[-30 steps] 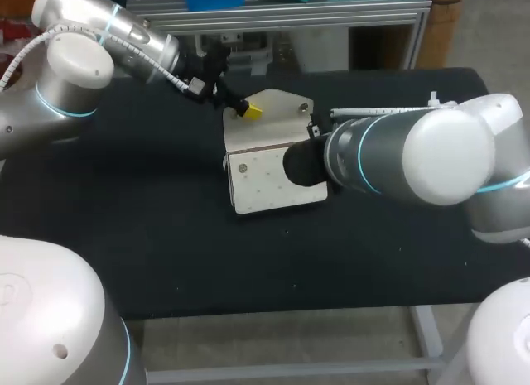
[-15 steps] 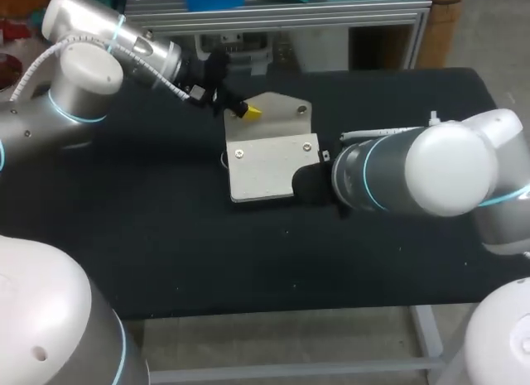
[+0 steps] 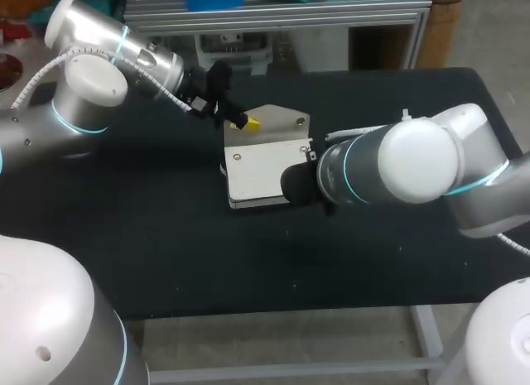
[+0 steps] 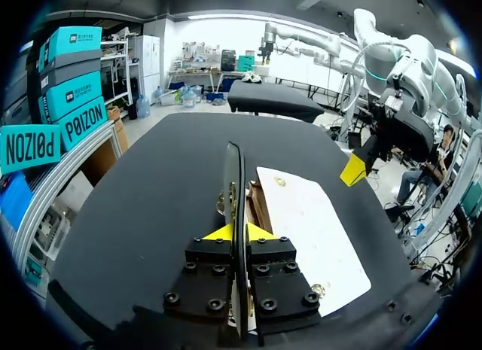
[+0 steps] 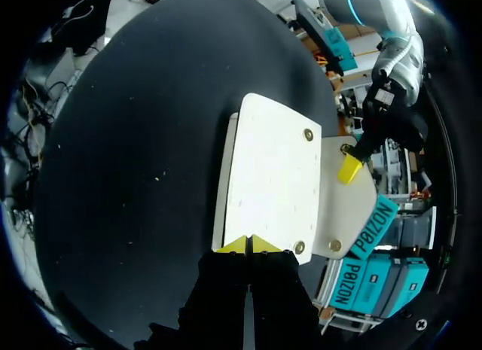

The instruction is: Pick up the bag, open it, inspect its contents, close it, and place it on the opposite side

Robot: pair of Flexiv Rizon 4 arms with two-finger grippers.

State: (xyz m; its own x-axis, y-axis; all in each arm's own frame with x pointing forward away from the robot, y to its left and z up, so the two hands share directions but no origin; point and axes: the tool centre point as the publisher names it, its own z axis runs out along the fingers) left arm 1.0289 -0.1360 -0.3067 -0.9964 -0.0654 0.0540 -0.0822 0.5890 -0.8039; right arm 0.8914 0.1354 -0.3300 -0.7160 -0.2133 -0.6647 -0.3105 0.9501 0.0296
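The bag [image 3: 261,166] lies in the middle of the head view, on the black table [image 3: 149,236]. It is pale and flat, with little round snaps [image 3: 238,156] near its corners. Its flap [image 3: 277,120] sticks out at the top edge, toward the upper middle of the frame.

The left gripper [image 3: 251,122] comes in from the upper left. In the left wrist view its two yellow tips are pressed close together with the thin flap squeezed between them, so it is holding the flap. The flap looks lifted a bit off the table, not lying flat.

The right arm [image 3: 414,161] comes in from the right side of the frame and hides its own fingers there. In the right wrist view the right gripper [image 5: 248,245] has its yellow tips almost touching, and they pinch the near edge of the bag's front sheet. The front sheet stretches away ahead of the fingers and lies down flat on the rest of the bag.

The robot seems to be at the closing step. The front sheet is down, but the flap is not folded over it yet.

Next, the flap likely has to come down over the front so the snaps meet. The right fingers sit on the front edge, so they may need to let go and move away. Then the bag can go to the other side.
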